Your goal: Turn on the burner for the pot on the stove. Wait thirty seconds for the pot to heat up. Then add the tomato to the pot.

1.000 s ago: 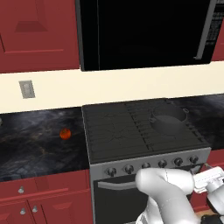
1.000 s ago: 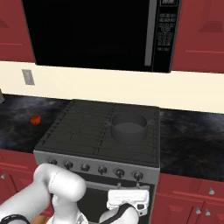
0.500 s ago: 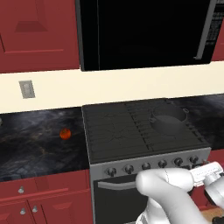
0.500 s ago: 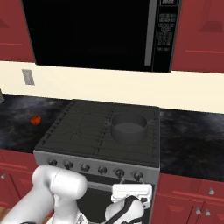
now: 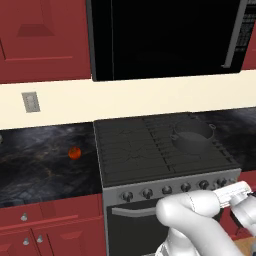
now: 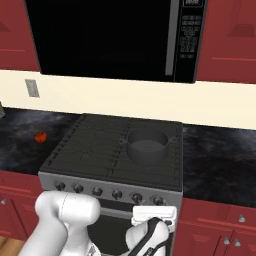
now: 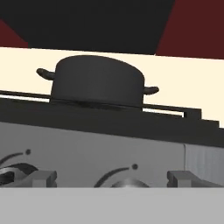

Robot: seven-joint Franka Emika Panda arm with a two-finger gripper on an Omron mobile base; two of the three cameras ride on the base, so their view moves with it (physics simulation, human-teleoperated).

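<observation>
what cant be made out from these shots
- Inside of the pot: in the hand view its own dark wall hides the contents.
- Knob pointer positions: the knobs on the stove are too small in the left base view; in the hand view the bottom edge cuts them off.
- Any burner flame: the grates and pot cover the burner.
- Tomato: too small for surface detail.
- Gripper: in the hand view only its fingertips show, spread apart.

Pot point(image 5: 191, 137) on stove point(image 5: 160, 150) right-front burner; tomato point(image 5: 74, 153) on counter point(image 5: 45, 160) left.

No readable text; microwave keypad point(image 6: 187, 30) markings too small, stove point(image 6: 100, 150) knob marks wordless.
</observation>
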